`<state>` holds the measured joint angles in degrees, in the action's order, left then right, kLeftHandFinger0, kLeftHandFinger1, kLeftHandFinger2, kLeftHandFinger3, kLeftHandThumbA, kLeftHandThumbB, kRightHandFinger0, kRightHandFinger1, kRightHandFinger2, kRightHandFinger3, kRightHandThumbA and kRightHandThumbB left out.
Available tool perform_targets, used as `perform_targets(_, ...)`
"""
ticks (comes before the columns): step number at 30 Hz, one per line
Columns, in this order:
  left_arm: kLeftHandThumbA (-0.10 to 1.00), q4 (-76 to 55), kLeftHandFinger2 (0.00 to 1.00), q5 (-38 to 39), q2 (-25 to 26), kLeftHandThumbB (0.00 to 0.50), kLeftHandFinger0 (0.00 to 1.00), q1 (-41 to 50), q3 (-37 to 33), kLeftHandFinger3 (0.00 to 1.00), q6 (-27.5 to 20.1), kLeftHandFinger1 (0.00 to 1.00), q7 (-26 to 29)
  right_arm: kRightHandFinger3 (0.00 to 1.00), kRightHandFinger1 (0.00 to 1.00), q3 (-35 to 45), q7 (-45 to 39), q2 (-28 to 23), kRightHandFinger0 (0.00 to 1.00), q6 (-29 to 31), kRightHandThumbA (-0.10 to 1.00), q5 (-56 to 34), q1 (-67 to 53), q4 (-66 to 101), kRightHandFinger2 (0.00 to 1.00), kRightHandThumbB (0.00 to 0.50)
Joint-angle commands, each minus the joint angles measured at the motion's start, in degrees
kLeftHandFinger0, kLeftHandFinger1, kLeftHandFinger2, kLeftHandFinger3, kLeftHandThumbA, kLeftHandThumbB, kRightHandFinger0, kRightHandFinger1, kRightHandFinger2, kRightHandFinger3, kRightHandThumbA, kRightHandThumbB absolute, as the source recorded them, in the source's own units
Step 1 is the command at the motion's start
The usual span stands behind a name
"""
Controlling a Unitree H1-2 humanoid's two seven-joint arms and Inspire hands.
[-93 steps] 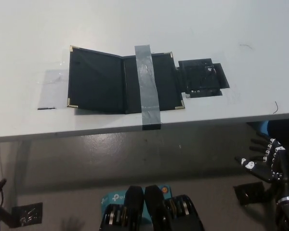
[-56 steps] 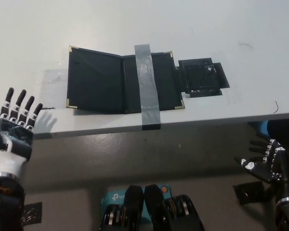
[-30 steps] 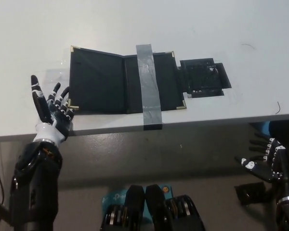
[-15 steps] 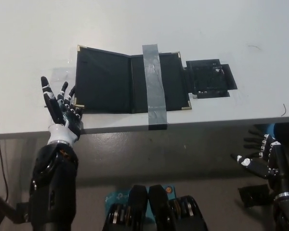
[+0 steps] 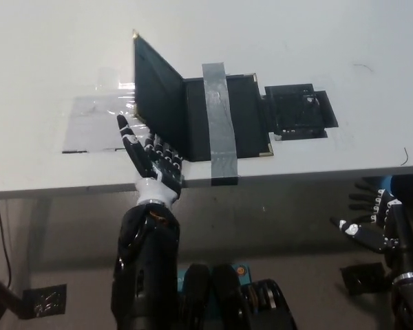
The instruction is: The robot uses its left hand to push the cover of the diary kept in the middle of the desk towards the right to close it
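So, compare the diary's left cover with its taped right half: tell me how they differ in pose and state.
The black left cover is lifted off the white desk, standing tilted; the black right half lies flat. The right half is strapped down by a grey tape strip; the left cover carries no tape. The robot's left hand, fingers apart, is by the left cover's lower edge; nothing is near the right half, and the right hand rests below the desk. Both are black with brass-coloured corners.

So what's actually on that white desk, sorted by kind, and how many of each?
Diary, black, its cover lifted partway: 1
Grey tape strip across the diary: 1
Black flat patch right of the diary: 1
Clear shiny film on the desk, left of the diary: 1
Robot hands: 2, the left hand by the raised cover and the right hand resting below the desk edge
Total: 6
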<state>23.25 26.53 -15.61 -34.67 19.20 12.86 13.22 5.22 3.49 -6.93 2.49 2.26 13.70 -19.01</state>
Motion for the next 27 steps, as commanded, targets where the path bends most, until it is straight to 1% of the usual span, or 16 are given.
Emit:
perform_targets(1, 1.00, 2.2, 1.00, 1.8, -5.4, 0.226, 1.00, -4.2, -2.3, 1.00, 0.9, 1.00, -0.7, 0.69, 0.57, -0.1, -0.9, -0.6, 0.42, 1.3, 1.00, -0.7, 1.5, 1.2, 0.60, 0.403)
perform_targets(6, 1.00, 3.4, 1.00, -2.2, -4.3, 0.222, 1.00, -4.9, -6.1, 1.00, -0.4, 1.00, -2.1, 0.69, 0.56, -0.5, -0.7, -0.7, 0.40, 0.8, 1.00, 0.1, 1.6, 1.6, 0.59, 0.389)
perform_targets(7, 1.00, 3.7, 1.00, -7.5, -2.5, 0.233, 1.00, -4.5, -10.1, 1.00, -0.2, 1.00, -1.9, 0.69, 0.56, -0.6, -0.9, -0.8, 0.40, 1.0, 1.00, 0.1, 1.6, 1.3, 0.59, 0.391)
perform_targets(8, 1.00, 4.0, 1.00, -10.5, -1.0, 0.247, 1.00, -4.2, -12.7, 1.00, -0.1, 1.00, -2.2, 0.69, 0.56, -0.7, -1.0, -0.9, 0.40, 0.9, 1.00, 0.1, 1.5, 1.3, 0.59, 0.393)
perform_targets(9, 1.00, 4.4, 1.00, -13.4, 0.5, 0.246, 1.00, -4.0, -15.4, 1.00, -0.4, 1.00, -2.5, 0.69, 0.56, -0.8, -1.0, -0.9, 0.40, 0.8, 1.00, 0.1, 1.5, 1.3, 0.59, 0.394)
perform_targets(10, 1.00, 5.1, 1.00, -18.8, 3.3, 0.266, 1.00, -3.8, -20.5, 1.00, -1.0, 1.00, -3.5, 0.70, 0.57, -0.7, -1.2, -0.8, 0.41, 0.4, 1.00, -0.2, 1.5, 1.5, 0.60, 0.396)
perform_targets(11, 1.00, 7.1, 1.00, -29.6, 9.5, 0.262, 1.00, -4.3, -31.3, 1.00, -0.3, 1.00, -6.4, 0.70, 0.56, -0.7, -1.1, -0.9, 0.40, 0.6, 1.00, -0.1, 1.5, 1.3, 0.59, 0.400)
perform_targets(13, 1.00, 7.9, 1.00, -35.6, 12.8, 0.237, 1.00, -4.7, -38.0, 1.00, -1.0, 1.00, -6.5, 0.70, 0.55, -0.9, -1.1, -1.0, 0.40, 0.3, 1.00, 0.3, 1.3, 1.5, 0.59, 0.397)
perform_targets(14, 1.00, 7.8, 1.00, -37.6, 14.1, 0.234, 1.00, -4.5, -40.8, 1.00, -0.1, 1.00, -7.0, 0.70, 0.55, -1.1, -1.2, -1.1, 0.40, 0.4, 1.00, 0.6, 0.9, 1.7, 0.59, 0.383)
perform_targets(16, 1.00, 7.8, 1.00, -42.8, 17.2, 0.235, 1.00, -5.0, -48.3, 1.00, 3.1, 1.00, -8.8, 0.70, 0.55, -1.4, -1.5, -1.4, 0.39, 0.7, 1.00, 1.0, 0.5, 2.1, 0.59, 0.379)
perform_targets(17, 1.00, 7.6, 1.00, -44.7, 18.0, 0.234, 1.00, -4.9, -51.0, 1.00, 4.1, 1.00, -9.0, 0.69, 0.54, -1.5, -1.4, -1.2, 0.39, 0.7, 1.00, 1.1, 0.5, 2.2, 0.58, 0.379)
perform_targets(21, 1.00, 8.4, 1.00, -47.8, 19.1, 0.225, 1.00, -5.9, -56.7, 1.00, 2.8, 1.00, -9.1, 0.69, 0.55, -1.8, -1.4, -0.9, 0.38, 0.6, 1.00, 1.3, 0.7, 2.3, 0.58, 0.382)
perform_targets(22, 1.00, 8.3, 1.00, -49.4, 19.5, 0.240, 1.00, -6.5, -58.8, 1.00, 2.8, 1.00, -9.7, 0.69, 0.55, -1.9, -1.4, -0.9, 0.38, 0.7, 1.00, 1.3, 0.9, 2.0, 0.58, 0.389)
perform_targets(23, 1.00, 8.3, 1.00, -55.7, 20.7, 0.268, 1.00, -8.9, -65.2, 1.00, 3.9, 1.00, -11.4, 0.69, 0.55, -2.0, -1.5, -1.0, 0.38, 1.3, 1.00, 1.4, 1.2, 1.4, 0.58, 0.387)
perform_targets(25, 1.00, 8.6, 1.00, -58.5, 21.1, 0.300, 1.00, -10.6, -69.1, 1.00, 5.1, 1.00, -12.9, 0.69, 0.55, -2.1, -1.7, -0.8, 0.38, 1.2, 1.00, 1.2, 1.4, 1.3, 0.58, 0.391)
perform_targets(27, 1.00, 9.3, 1.00, -59.6, 21.1, 0.298, 1.00, -10.9, -70.5, 1.00, 4.6, 1.00, -11.9, 0.69, 0.55, -2.3, -1.8, -0.8, 0.38, 0.8, 1.00, 1.3, 1.2, 1.6, 0.58, 0.392)
